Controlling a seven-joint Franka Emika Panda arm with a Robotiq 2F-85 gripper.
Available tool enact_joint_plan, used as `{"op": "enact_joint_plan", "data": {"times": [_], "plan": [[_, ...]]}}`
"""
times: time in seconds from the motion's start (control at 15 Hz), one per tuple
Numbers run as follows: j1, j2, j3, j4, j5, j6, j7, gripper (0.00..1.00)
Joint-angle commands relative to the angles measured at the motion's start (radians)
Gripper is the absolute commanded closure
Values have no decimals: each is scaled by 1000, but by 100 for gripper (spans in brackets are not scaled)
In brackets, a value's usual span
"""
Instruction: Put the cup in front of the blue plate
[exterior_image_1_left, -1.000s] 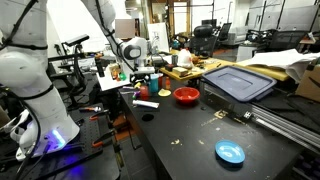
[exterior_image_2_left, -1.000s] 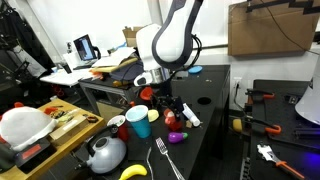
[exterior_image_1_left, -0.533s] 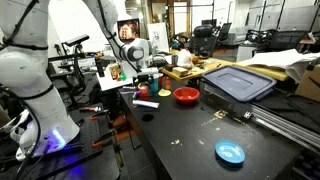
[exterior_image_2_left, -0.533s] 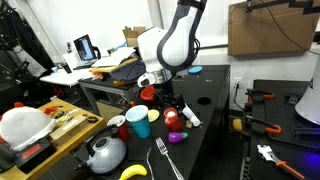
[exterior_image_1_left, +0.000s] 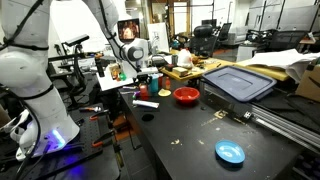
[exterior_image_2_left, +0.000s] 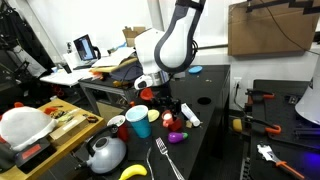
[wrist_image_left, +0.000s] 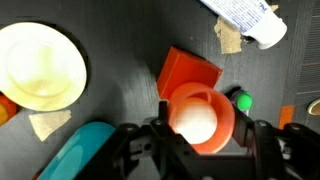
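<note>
red-orange cup: was upright above the dark tabletop, pale inside facing the wrist camera, low centre of the wrist view.
cup vs block: cup rim overlapped the near edge of an orange square block; could not tell if the cup sat on it or just against it.
gripper: claw pointed straight down over the cup, jaws partly closed with the cup between them.
fingers: one finger was right at the cup's left side, contact unclear; the opposite finger stood right at the cup's right side with no clear gap.
blue plate: lay flat near the table edge closest to the camera in an exterior view, well apart from the gripper and the cup.
red bowl: sat on the tabletop between the gripper and a grey-blue bin lid, apart from both.
arm: white franka arm bent down over the cluttered end of the table.
wrist-view neighbours: cream round dish at upper left, well apart from the cup; teal object at lower left, cut by the frame; small green item just beside the cup's right rim; white tube at top right; tape scrap near the tube.
table-end clutter: blue cup near the gripper; kettle, fork and banana nearer the camera.
</note>
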Motion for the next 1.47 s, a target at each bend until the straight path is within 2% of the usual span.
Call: {"op": "enact_joint_plan", "data": {"times": [0.0,0.47,0.67,1.13,1.4], "plan": [[3,-9,7,13,3,-26,11,68],[-64,-73,-16,-41,55,3,14,68],[-101,-109,-9,-69,126,17,19,68],[-153,-155,-40,-101,256,47,21,68],[-201,-176,-30,-130,400,77,-2,68]]}}
